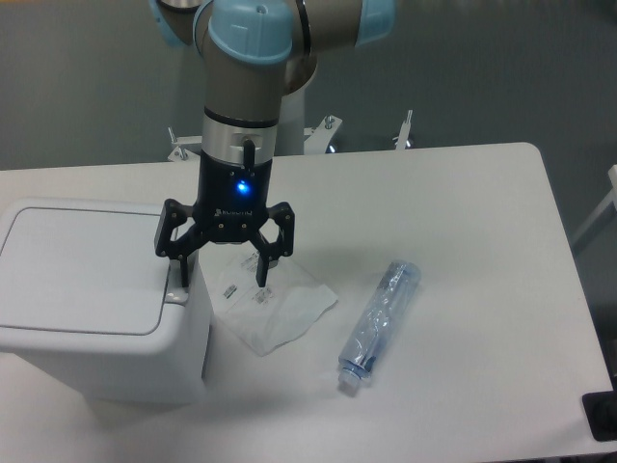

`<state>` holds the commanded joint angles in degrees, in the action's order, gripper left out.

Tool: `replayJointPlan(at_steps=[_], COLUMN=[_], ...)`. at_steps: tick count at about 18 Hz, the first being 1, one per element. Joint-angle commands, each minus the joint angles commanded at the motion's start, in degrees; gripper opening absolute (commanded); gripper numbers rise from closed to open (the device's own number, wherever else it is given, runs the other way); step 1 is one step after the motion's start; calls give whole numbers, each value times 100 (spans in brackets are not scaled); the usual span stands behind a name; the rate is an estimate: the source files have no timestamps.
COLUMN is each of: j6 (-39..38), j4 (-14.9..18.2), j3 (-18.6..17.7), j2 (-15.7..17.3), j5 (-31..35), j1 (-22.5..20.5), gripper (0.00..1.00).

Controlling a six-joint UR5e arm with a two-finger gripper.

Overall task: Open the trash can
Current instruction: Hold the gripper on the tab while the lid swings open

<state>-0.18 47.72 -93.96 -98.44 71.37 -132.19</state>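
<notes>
The trash can (92, 299) is a boxy white bin at the left of the table, its flat lid down. A grey push-button tab (176, 294) sits at the lid's right edge. My gripper (220, 280) hangs open at the bin's right side, pointing down. Its left finger (179, 272) is over the grey tab, touching it or just above it. Its right finger (262, 269) hangs above a white packet. Nothing is held between the fingers.
A flat white plastic packet (270, 304) lies on the table just right of the bin. A crushed clear plastic bottle (379, 324) lies further right. A black object (602, 417) sits at the table's bottom right corner.
</notes>
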Motion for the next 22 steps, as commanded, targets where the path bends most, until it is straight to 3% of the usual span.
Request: replayJointPlan(at_steps=[15,22], j6=[9,184], j4=[0,0], j3=[0,123], j2=[-35,245], j5=[9,0], j1=[0,-158], gripper=[100,100])
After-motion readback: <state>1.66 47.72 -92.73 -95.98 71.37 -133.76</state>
